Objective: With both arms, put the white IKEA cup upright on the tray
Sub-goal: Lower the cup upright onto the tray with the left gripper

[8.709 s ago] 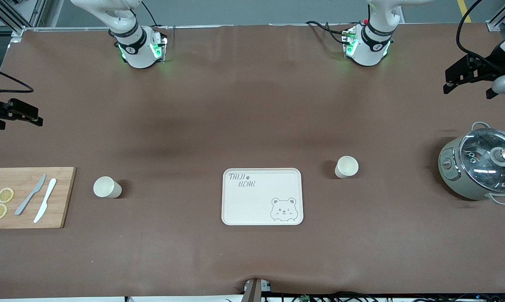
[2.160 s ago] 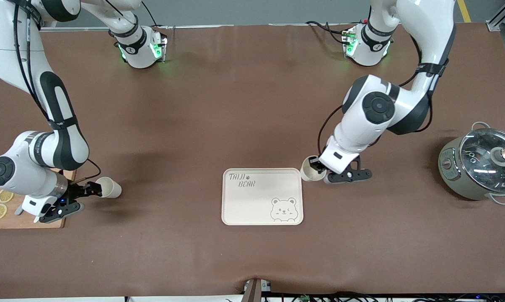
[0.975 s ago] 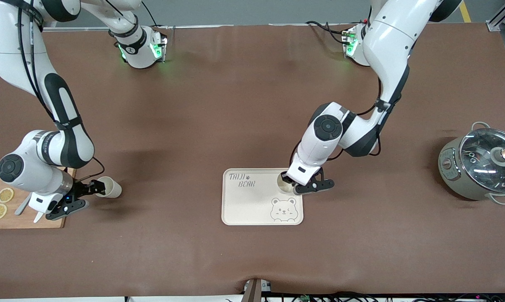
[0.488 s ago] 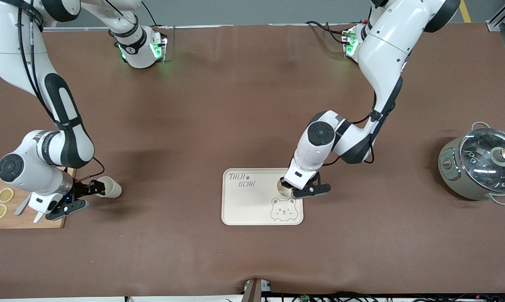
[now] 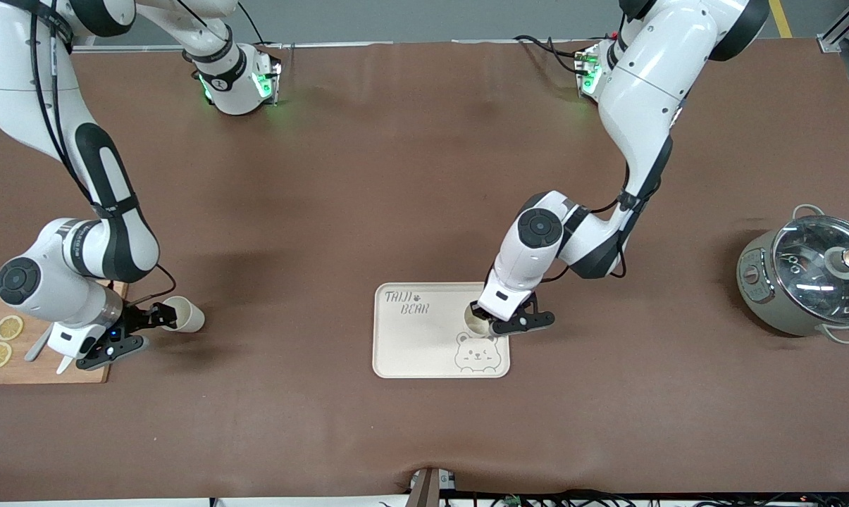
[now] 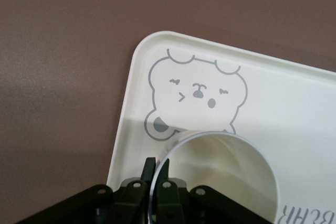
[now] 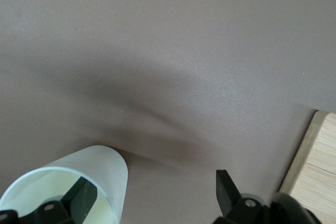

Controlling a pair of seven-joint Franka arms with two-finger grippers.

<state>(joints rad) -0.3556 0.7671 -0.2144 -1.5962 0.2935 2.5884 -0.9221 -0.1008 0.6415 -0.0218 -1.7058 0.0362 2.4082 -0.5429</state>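
Pinching the rim of the cup [image 5: 475,322] with the left gripper [image 5: 482,320]: one finger [image 6: 167,170] inside the wall, its partner outside, clamped tight on the thin edge. Holding that cup [image 6: 220,179] upright, mouth up, over the tray [image 5: 410,352], by the rim toward the left arm's end, just beside the bear drawing [image 5: 477,352] and farther from the front camera than it. Hard to tell whether the base rests on the tray [image 6: 294,93] or hangs just above it.

Reaching with the left arm down from its base, upper link sloping toward the front camera, elbow folded sharply back toward the tray, wrist pointing steeply down at the tray's edge.

Bending the right arm in a long arc from its base along its own end of the table, forearm doubled low over the corner of the board [image 5: 15,370], wrist turned sideways toward the other cup [image 5: 182,315].

Straddling that cup's wall with the right gripper [image 5: 158,318], spread wide: one finger [image 7: 79,198] inside the mouth, the second well clear outside, gripping nothing.

Standing on the table, mouth up, just beside the board [image 7: 315,161], well apart from the tray: the other cup [image 7: 100,177].
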